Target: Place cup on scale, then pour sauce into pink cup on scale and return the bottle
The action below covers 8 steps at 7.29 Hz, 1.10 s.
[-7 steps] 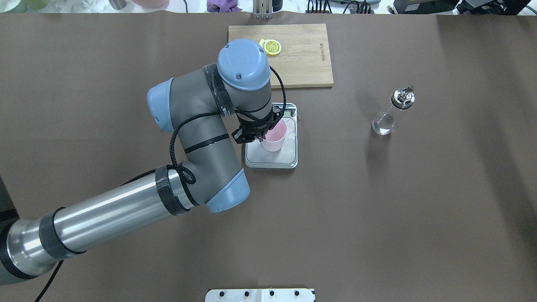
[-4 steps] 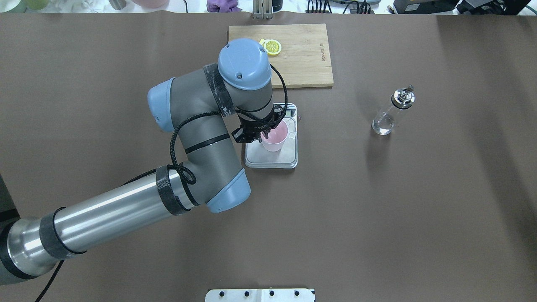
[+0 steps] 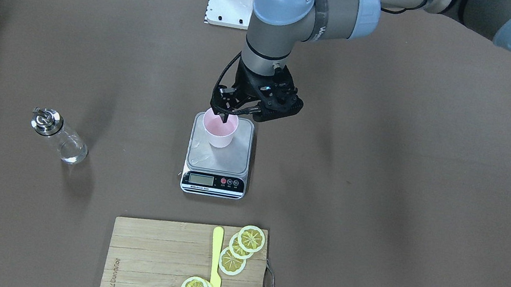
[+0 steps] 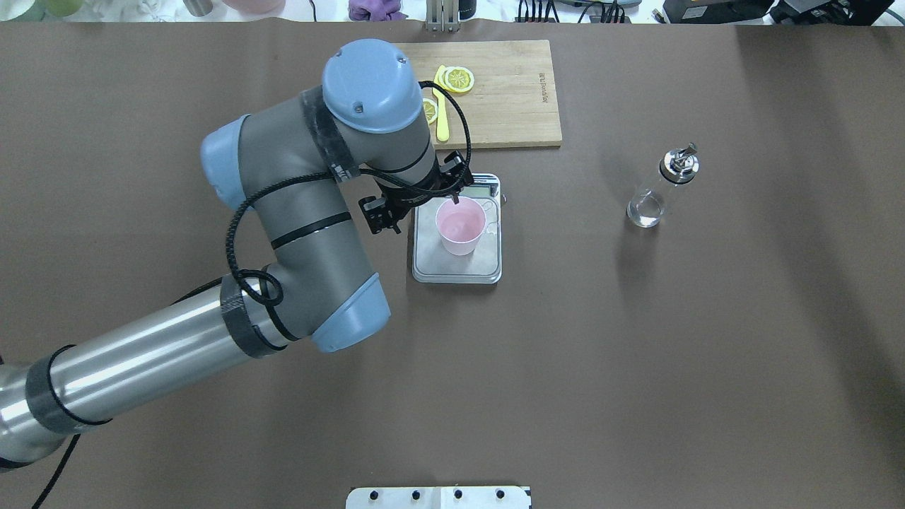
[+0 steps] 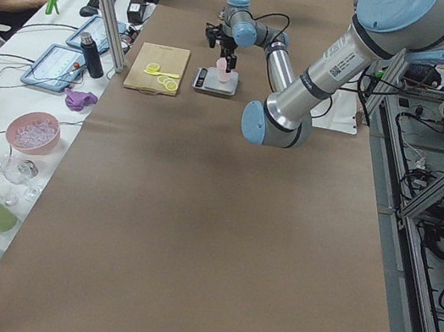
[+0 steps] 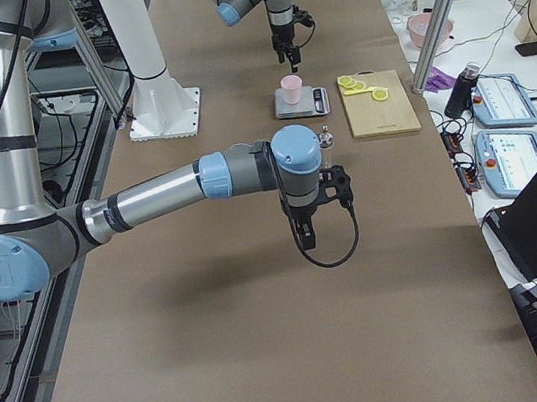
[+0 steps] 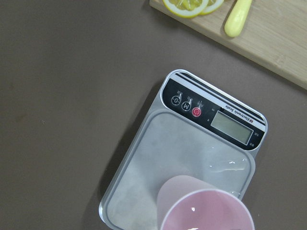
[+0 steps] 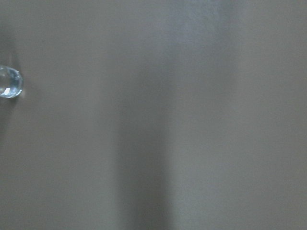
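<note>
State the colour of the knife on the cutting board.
Yellow; the knife shows best in the exterior front-facing view.

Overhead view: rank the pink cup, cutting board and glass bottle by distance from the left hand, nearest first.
1. Pink cup, on the scale, right beside the left hand.
2. Cutting board, just past the scale, at the table's far edge.
3. Glass bottle, well off on the robot's right side.

We see the cup point(image 4: 460, 226) standing on the scale point(image 4: 488, 265), which sits just before the cutting board point(image 4: 509, 106) as the robot faces it. On the board lie lemon slices point(image 4: 458, 79) and a knife point(image 4: 442, 124). We find the bottle point(image 4: 661, 189) upright, well apart from the scale, on the robot's right.
</note>
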Available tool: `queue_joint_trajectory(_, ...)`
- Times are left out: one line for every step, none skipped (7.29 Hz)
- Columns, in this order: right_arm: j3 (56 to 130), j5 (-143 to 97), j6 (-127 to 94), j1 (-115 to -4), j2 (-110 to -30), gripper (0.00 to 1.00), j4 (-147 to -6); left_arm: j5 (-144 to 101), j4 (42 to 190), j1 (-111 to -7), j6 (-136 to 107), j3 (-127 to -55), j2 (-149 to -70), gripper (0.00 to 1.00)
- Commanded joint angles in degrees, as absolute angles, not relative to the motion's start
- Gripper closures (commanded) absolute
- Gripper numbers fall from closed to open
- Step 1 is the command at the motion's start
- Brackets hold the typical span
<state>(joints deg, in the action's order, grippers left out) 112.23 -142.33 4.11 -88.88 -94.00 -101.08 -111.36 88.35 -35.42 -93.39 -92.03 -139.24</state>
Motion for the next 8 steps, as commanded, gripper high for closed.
queue_joint_trajectory(115.22,-146.59,4.13,-87.89,-89.94,0.0,-99.33,-114.15,84.85,-39.61,-87.06,-101.74,-131.43,0.02)
queue_joint_trajectory(115.31,-146.51,4.3,-87.28,-87.56,0.0,-94.97,-114.43,81.33,-41.47,-79.79,-105.43,-128.7,0.02)
queue_joint_trajectory(115.31,-144.43,4.31,-87.28,-87.45,0.0,-92.05,-114.61,80.52,-43.75,-72.76,-108.77,-124.67,0.02)
queue_joint_trajectory(115.4,-141.01,1.78,-87.01,-88.06,0.0,-88.37,-114.78,80.51,-46.81,-62.59,-112.03,-119.06,0.02)
queue_joint_trajectory(115.31,-140.19,-5.81,-84.92,-88.59,0.0,-81.72,-114.61,80.59,-49.46,-51.61,-114.32,-112.3,0.02)
queue_joint_trajectory(115.23,-136.62,-16.33,-79.68,-89.9,0.0,-71.3,-114.78,81.38,-53.31,-47.85,-115.3,-106.67,0.02)
queue_joint_trajectory(115.22,-130.93,-26.18,-73.89,-91.91,0.0,-61.01,-114.96,82.52,-60.05,-41.29,-114.96,-103.39,0.02)
queue_joint_trajectory(115.14,-126.95,-33.85,-69.3,-93.06,0.0,-53.86,-117.66,82.18,-65.51,-30.61,-114.09,-102.32,0.02)
